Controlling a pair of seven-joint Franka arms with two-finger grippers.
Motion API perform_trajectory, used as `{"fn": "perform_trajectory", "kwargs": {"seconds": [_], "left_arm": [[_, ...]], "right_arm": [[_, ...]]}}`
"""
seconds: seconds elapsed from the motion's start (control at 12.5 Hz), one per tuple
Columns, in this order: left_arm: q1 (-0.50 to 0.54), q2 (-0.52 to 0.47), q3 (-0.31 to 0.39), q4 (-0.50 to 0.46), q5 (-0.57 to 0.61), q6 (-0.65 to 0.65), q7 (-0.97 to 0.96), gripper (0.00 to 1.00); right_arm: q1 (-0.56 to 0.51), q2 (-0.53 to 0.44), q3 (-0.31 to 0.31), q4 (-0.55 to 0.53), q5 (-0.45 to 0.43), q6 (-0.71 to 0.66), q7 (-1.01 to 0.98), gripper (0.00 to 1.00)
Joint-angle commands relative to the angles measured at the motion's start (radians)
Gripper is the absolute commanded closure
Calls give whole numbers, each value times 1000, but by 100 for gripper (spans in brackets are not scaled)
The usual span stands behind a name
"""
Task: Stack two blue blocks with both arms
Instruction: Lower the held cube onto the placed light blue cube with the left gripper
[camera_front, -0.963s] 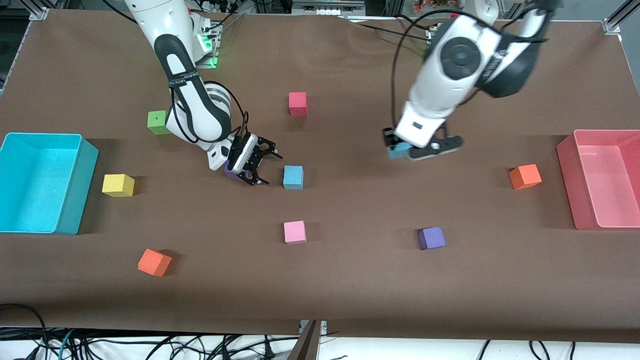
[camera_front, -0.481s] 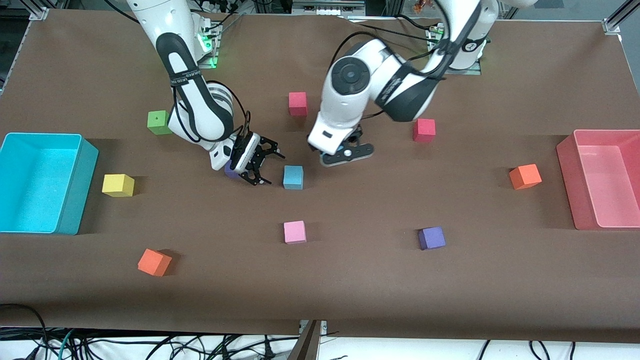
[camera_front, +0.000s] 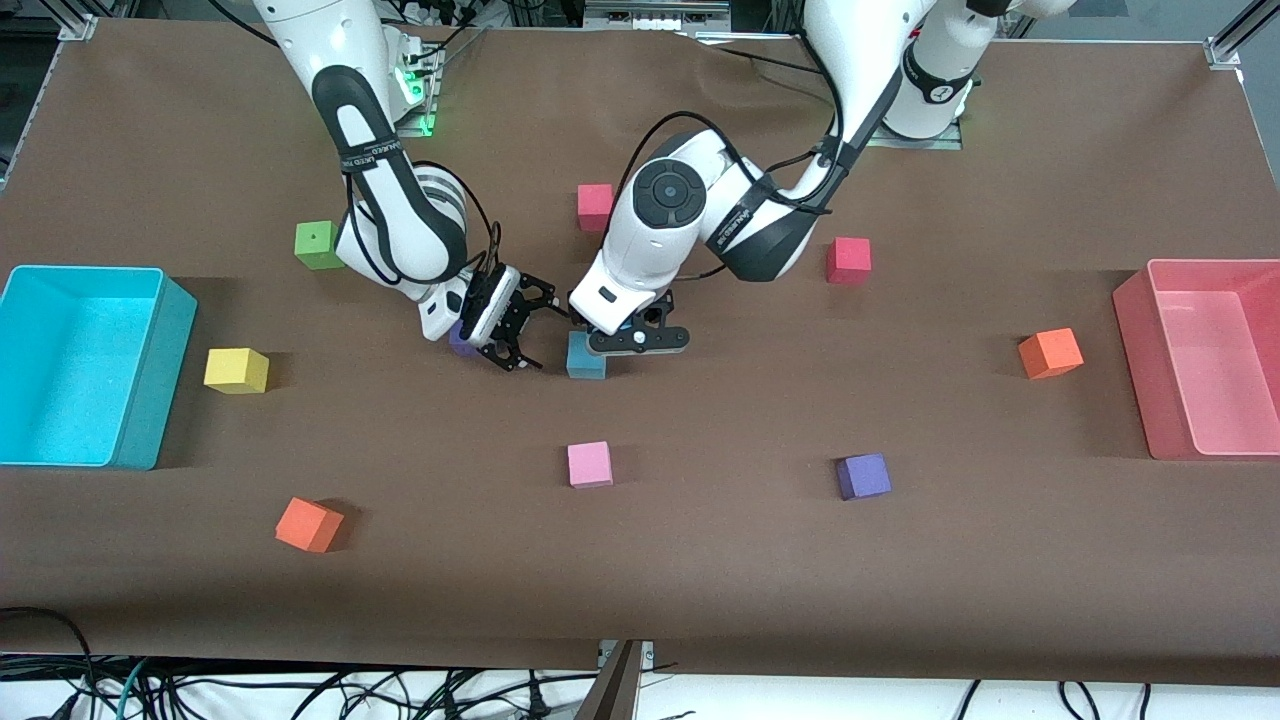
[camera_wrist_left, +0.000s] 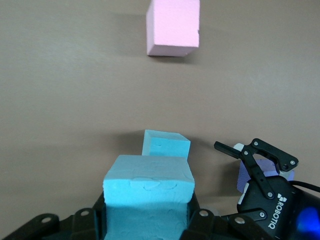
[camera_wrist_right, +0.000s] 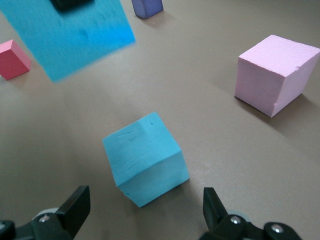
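Note:
One blue block (camera_front: 586, 364) sits on the table's middle; it also shows in the left wrist view (camera_wrist_left: 166, 145) and the right wrist view (camera_wrist_right: 145, 157). My left gripper (camera_front: 634, 338) is shut on the second blue block (camera_wrist_left: 149, 187) and holds it well above the first, a little toward the left arm's end. The held block shows blurred in the right wrist view (camera_wrist_right: 75, 35). My right gripper (camera_front: 515, 332) is open and empty, low beside the table block toward the right arm's end, its fingers (camera_wrist_right: 75, 207) spread wide.
A purple cube (camera_front: 461, 342) lies under the right gripper. A pink cube (camera_front: 589, 464) lies nearer the camera, and red cubes (camera_front: 595, 205) (camera_front: 848, 260) lie farther. A cyan bin (camera_front: 150, 370) and a pink bin (camera_front: 1135, 350) stand at the table's ends.
My left arm has swung from the left arm's end to the middle, carrying its blue block until it is over the one on the table. The right gripper has hardly moved.

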Motion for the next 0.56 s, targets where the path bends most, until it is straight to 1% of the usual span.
{"fn": "perform_trajectory", "kwargs": {"seconds": [0.0,0.16,0.32,0.48], "left_arm": [[-41,43,34,44,-24,16,34,100],[-73,71,60,63,-24,25,31,100],[-83,94,69,83,-25,28,23,100],[-94,126,77,129,-27,28,15,100]], "right_arm": [[2,2,3,7,25,13,-19,0],[2,2,3,7,25,13,-19,0],[2,2,3,7,25,13,-17,0],[2,2,3,7,26,13,-17,0]]}}
